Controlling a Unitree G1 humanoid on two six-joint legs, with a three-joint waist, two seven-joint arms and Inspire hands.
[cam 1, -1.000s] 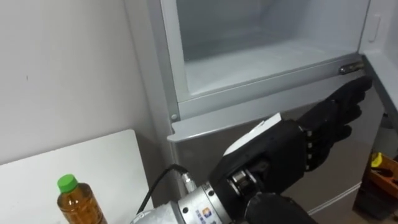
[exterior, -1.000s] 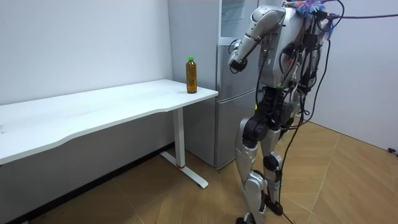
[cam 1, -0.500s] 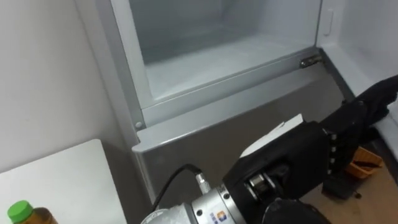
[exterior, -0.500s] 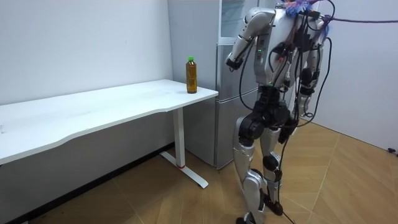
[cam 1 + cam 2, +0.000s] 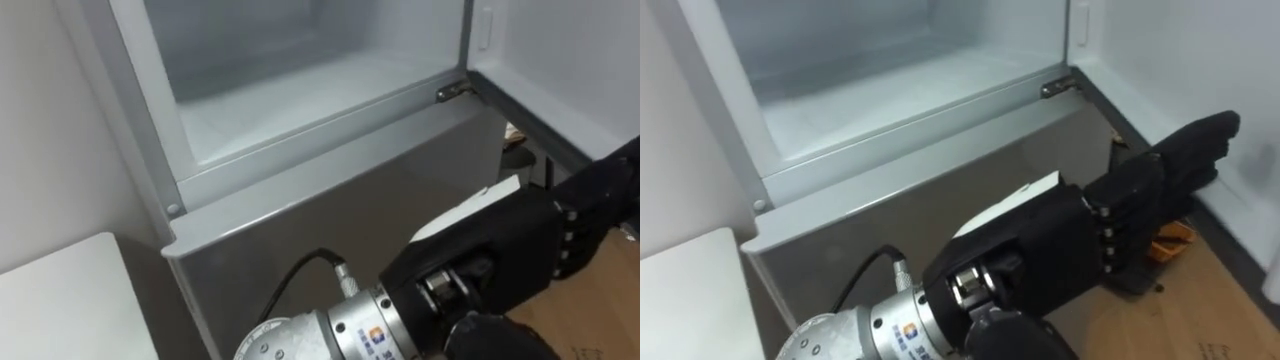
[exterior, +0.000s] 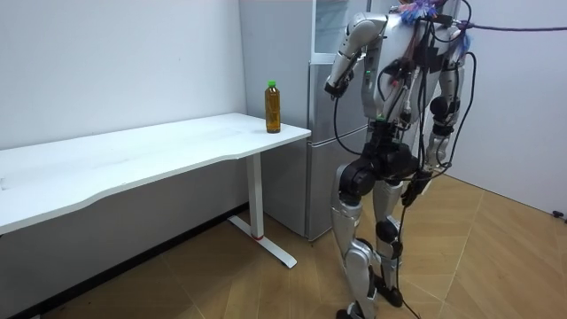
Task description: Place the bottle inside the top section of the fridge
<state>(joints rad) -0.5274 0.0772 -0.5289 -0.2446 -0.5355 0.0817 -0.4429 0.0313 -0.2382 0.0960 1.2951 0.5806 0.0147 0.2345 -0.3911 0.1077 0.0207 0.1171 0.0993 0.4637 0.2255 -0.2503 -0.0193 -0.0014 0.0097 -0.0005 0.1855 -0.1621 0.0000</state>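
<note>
bottle (image 6: 273, 106) unretrieved, upper fridge (image 5: 300, 100) open
left robot hand (image 5: 1090, 225) flat, fingers together, empty; bottle stands on counter (image 6: 133, 159). risk: door (image 5: 570, 80) may swing shut while the robot fetches it.

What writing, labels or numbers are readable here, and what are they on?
Small mark on the wrist behind the left hand: too small to read.
Label on the bottle: too small to read.
On the fridge: no writing to be seen.
</note>
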